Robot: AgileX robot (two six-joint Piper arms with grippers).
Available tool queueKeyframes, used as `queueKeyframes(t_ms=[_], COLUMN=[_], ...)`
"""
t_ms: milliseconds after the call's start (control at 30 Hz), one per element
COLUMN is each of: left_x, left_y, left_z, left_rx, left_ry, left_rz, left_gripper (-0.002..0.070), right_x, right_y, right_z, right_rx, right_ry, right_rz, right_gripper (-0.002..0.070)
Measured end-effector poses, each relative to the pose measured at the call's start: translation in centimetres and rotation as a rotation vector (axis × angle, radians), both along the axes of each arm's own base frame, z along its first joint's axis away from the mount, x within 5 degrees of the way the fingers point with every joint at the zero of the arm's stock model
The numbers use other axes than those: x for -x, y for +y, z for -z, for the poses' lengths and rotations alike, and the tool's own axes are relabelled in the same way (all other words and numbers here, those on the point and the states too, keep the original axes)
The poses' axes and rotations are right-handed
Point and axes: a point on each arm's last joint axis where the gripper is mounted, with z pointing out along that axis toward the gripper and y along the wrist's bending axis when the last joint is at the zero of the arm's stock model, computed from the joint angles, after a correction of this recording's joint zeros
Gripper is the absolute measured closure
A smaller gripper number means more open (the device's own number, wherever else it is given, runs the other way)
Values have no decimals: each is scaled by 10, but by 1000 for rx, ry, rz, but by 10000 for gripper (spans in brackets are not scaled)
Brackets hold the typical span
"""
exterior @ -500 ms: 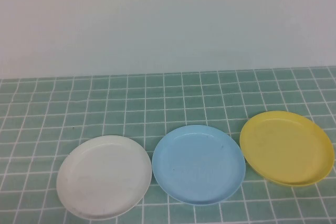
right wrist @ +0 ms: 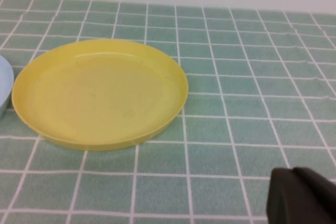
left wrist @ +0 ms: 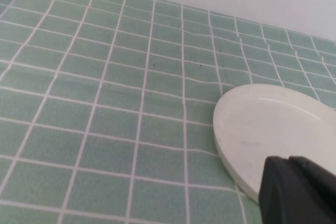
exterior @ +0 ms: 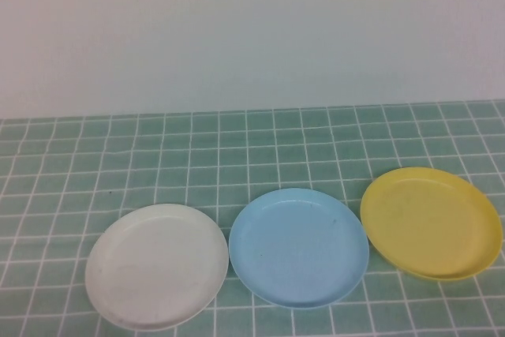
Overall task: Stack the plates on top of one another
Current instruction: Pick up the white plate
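White plate (left wrist: 273,129) lies just beyond left tool (left wrist: 299,190); yellow plate (right wrist: 100,93) near right tool (right wrist: 302,195); both grippers shut, empty.

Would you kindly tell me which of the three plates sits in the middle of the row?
The light blue round plastic plate, between the white plate and the yellow plate.

change: none to be seen between the earlier high view and this one
moved things: none
arms: neither has entered the high view
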Motion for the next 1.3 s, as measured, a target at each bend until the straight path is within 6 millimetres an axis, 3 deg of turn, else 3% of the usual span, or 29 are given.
queueKeyframes(t_ms=[467, 633, 933, 1133, 1300], left_x=[0, -2, -3, -2, -1], left_y=[1, -2, 10, 20, 21], left_z=[-2, -10, -35, -39, -39], left_rx=[-12, 204, 1026, 1193, 1195], left_ry=[-18, -103, -354, -439, -449], left_rz=[-5, -30, -188, -279, -286], left_gripper=[676, 675, 675, 675, 675], right_x=[0, 0, 0, 0, 0], right_y=[0, 0, 0, 0, 0], right_z=[0, 0, 0, 0, 0], right_rx=[0, 0, 0, 0, 0], right_ry=[0, 0, 0, 0, 0], right_rz=[0, 0, 0, 0, 0], right_gripper=[681, 681, 681, 681, 681])
